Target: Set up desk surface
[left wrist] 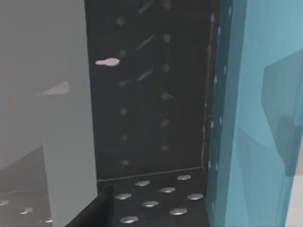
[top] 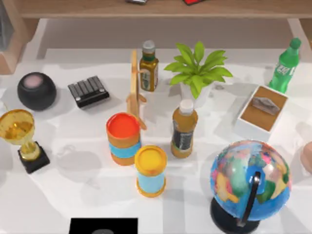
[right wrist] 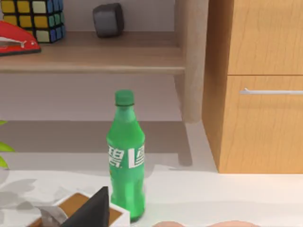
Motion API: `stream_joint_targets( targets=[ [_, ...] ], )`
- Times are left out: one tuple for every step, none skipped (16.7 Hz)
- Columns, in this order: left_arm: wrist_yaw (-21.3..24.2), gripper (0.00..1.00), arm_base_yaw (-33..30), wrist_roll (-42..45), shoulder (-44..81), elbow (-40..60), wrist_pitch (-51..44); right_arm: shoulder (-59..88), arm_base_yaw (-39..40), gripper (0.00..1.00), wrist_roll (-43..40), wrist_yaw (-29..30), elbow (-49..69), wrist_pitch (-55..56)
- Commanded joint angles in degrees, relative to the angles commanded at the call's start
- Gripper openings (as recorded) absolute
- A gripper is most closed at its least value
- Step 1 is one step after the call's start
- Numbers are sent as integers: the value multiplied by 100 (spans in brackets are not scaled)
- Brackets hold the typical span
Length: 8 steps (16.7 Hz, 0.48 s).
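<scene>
Many things crowd the white table (top: 87, 195) from above: a trophy (top: 22, 136) and black speaker (top: 36, 90) by the left edge, a globe (top: 249, 183) at the near right corner, a green bottle (top: 285, 66) and tissue box (top: 262, 112) toward the far right corner. At the middle stand two capped cans, red (top: 123, 138) and yellow (top: 150, 170), a juice bottle (top: 184, 128), a plant (top: 197, 73), a wooden stand (top: 135, 87) and an oil bottle (top: 148, 66); the spread looks loose, not yet sorted, though that is only a judgement. Left wrist view: dark studded panels and a blue wall, close up; whether that gripper is open or closed cannot be told. Right wrist view: the green bottle beside the tissue box, a shelf (right wrist: 90, 59) behind with a cube (right wrist: 33, 19) and stapler (right wrist: 16, 43); its jaws cannot be told either.
</scene>
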Motion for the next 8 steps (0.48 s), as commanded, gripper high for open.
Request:
stream_joint_targets(
  targets=[
    [33,100,40,3,-97,-104,28,0,0,100,0,0,0,0],
    [74,100,91,9,-210,-238,62,0,0,100,0,0,0,0],
    [124,100,149,22,-331,-391,101,0,0,100,0,0,0,0],
    [178,100,212,42,-453,-552,146,0,0,100,0,0,0,0],
    [234,100,273,69,-559,-712,190,0,0,100,0,0,0,0],
    [286,100,323,98,-630,-857,223,0,0,100,0,0,0,0],
    [326,100,357,125,-659,-966,241,0,0,100,0,0,0,0],
    [345,100,371,140,-661,-1016,245,0,0,100,0,0,0,0]
  ],
)
